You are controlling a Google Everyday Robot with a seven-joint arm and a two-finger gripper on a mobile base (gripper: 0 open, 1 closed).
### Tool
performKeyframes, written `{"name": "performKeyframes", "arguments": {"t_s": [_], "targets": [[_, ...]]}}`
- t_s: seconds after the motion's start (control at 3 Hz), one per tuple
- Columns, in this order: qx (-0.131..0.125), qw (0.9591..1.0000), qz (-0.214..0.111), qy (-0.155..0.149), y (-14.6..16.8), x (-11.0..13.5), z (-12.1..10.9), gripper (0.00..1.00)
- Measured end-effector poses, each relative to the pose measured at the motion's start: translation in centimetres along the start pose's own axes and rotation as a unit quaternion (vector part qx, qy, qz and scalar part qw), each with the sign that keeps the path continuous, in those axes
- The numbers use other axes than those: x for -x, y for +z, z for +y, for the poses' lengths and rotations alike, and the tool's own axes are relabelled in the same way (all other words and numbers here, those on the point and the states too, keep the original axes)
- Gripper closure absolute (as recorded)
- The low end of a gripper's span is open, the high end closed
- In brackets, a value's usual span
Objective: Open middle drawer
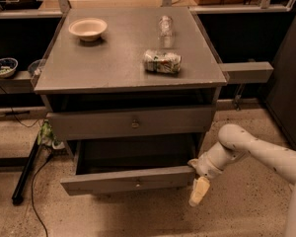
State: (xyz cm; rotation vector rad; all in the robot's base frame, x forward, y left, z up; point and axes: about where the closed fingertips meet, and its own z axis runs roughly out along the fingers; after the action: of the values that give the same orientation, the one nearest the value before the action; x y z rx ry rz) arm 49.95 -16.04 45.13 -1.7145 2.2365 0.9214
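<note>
- The grey wooden cabinet (123, 65) has its flat-fronted middle drawer (103, 184) pulled well out, dark inside.
- The white arm (251, 149) reaches in low from the right, elbow bent.
- Its cream gripper (199, 191) hangs pointing down, just beside the drawer front's right end (wide or closed, I cannot tell).

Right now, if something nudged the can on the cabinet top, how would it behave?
The can lies on its side, so it would probably roll. It looks like a small drink can, so likely light and easy to dent. The pincer hangs low beside the right end of the open middle drawer, far from the can.
</note>
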Motion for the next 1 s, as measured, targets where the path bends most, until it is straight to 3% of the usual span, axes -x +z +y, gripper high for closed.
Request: {"name": "performKeyframes", "arguments": {"t_s": [1.0], "targets": [[0.006,0.9997,-0.012,-0.02,-0.2,0.12,0.75,0.0]]}}
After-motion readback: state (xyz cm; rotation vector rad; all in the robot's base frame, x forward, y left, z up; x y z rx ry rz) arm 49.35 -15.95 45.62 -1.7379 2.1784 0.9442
